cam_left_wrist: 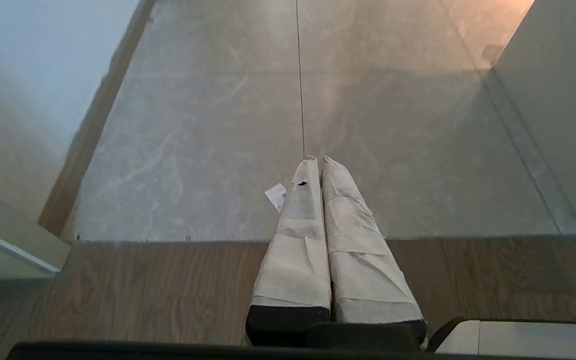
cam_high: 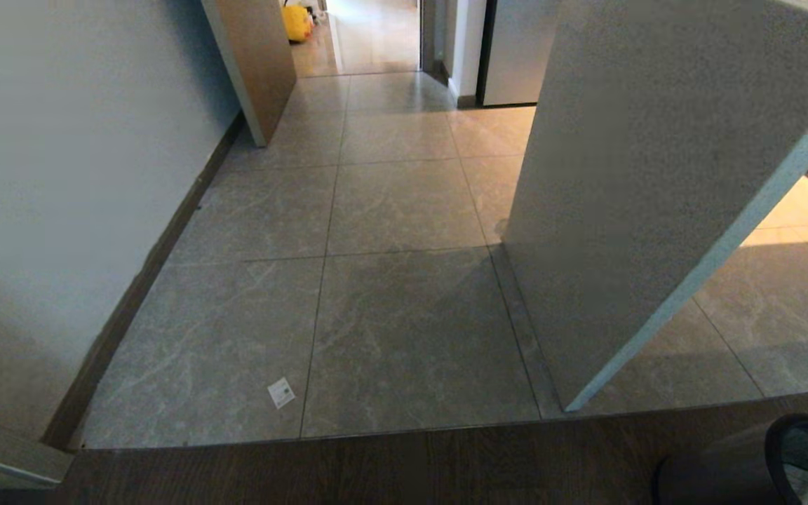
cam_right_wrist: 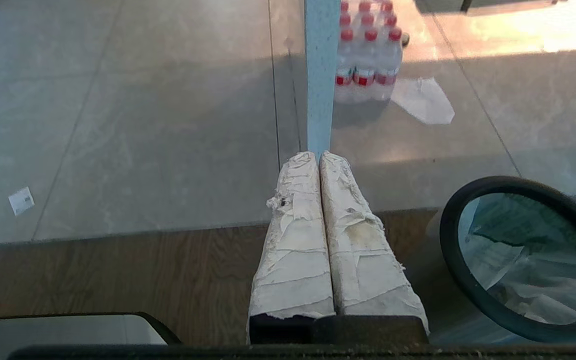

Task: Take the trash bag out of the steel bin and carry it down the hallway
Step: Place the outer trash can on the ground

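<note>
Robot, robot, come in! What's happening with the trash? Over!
Both tools shut, empty: left tool, right tool. Trash bag in the bin, not grabbed yet. Wall corner juts into the hallway ahead.

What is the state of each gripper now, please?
Left gripper: closed, holding nothing.
Right gripper: closed, holding nothing, beside the steel bin.
</note>
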